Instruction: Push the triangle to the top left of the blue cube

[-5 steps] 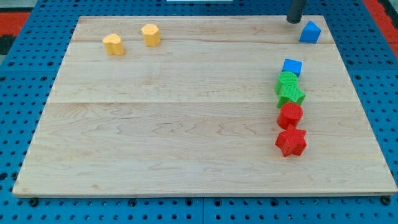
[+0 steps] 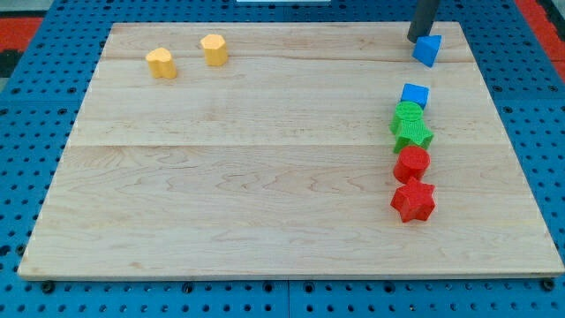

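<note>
Blue triangle point(image 2: 427, 49) | my tip point(image 2: 416, 37) touching its upper-left side | rod end effector, holds nothing

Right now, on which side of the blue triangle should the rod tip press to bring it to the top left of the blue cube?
Press its right face, coming from the view's right. The blue triangle sits above and slightly right of the blue cube, so it probably needs a leftward push. My tip touches its upper-left edge now.

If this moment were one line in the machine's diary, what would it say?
my tip: touching blue triangle, on its left | blue cube: below triangle | triangle: upper right of cube, not yet top left
</note>
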You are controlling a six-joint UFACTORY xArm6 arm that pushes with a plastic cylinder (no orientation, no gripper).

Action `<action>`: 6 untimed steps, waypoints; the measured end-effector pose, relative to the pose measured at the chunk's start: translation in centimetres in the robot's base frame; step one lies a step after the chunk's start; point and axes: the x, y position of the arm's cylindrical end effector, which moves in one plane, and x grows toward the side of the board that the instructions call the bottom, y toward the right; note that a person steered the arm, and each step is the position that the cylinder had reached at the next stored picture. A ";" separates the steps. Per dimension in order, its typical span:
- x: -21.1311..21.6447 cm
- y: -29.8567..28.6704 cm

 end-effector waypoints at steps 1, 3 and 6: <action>-0.3 3.0; 1.1 4.5; 5.5 -2.9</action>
